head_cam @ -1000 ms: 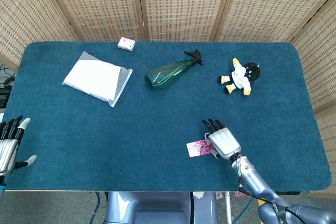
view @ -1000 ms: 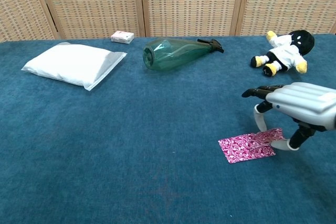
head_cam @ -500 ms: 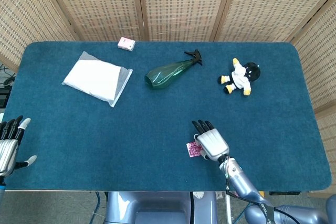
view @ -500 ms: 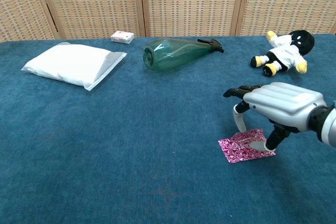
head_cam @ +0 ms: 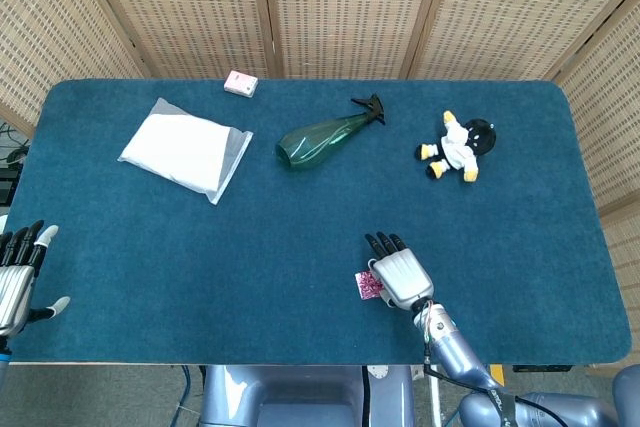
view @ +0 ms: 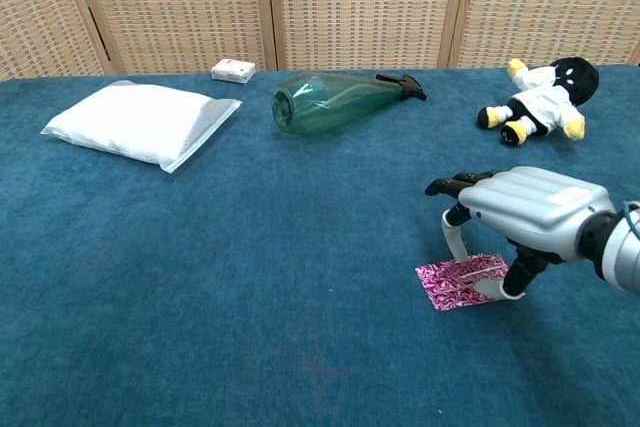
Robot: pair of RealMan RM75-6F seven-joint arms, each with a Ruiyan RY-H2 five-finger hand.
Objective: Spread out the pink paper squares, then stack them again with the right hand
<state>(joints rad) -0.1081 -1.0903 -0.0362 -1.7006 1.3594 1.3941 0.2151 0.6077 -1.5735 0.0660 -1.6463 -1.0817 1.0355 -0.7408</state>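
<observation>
**Inventory: blue surface, pink paper squares under the right hand**

Surface (head_cam: 300, 247): blue felt-like cloth, rounded corners, wicker screens behind the far edge.

White pouch (head_cam: 186, 149): soft flat bag lying near the far left corner.

Green spray bottle (head_cam: 325, 134): lying on its side near the middle of the far edge, black trigger end towards the far right.

Plush toy (head_cam: 457, 146): black, white and yellow, lying towards the far right.

Right hand (view: 525, 212): palm down above the surface near the near edge, right of centre. Fingers (view: 455, 230) bent downward and spread, with tips resting on the paper; nothing is clamped or lifted.

Left hand (head_cam: 18, 277): at the near left corner, above the surface edge, fingers apart, holding nothing.

Small pink-and-white box (head_cam: 240, 83): at the far edge, left of centre.

Pink paper squares (view: 463, 280): patterned pink, lying as one stack, its top layer buckled, near the near edge, directly under the right hand's fingers. How many sheets it holds cannot be told.

Handling notes, as judgement: the sheets look very light, thin and limp, likely to slide over one another more readily than over the cloth. Spreading should call for gentle downward pressure on the top face and a sideways drag, not a pinch. For restacking, an edge or corner offers the only hold; pressing hard risks creasing.
</observation>
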